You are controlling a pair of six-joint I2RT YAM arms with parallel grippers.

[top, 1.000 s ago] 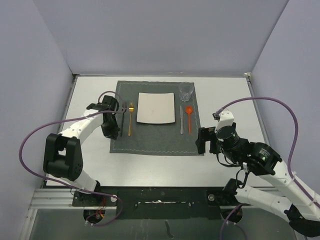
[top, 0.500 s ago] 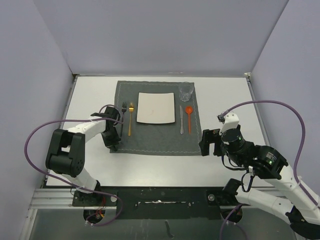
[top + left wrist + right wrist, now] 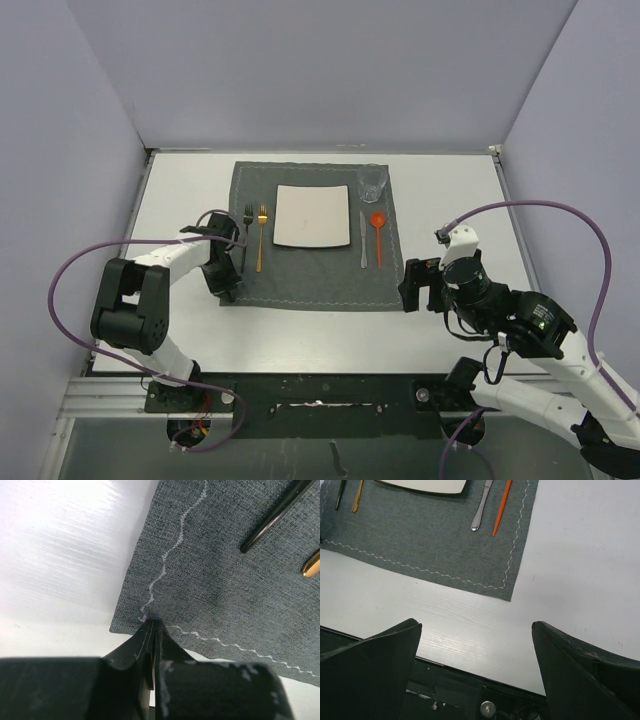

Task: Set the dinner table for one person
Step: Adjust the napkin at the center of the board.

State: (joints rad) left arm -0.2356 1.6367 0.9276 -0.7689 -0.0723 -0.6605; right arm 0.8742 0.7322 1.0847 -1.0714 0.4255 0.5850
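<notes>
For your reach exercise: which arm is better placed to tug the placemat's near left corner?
Left, probably: the left tool, shut, sits at that placemat corner; the right tool hangs open farther away.

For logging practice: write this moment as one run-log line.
left gripper: shut, tips at near-left corner of dark grey cloth placemat, grip unclear | right gripper: open, empty, over large white dinner table | white square plate: on placemat
</notes>
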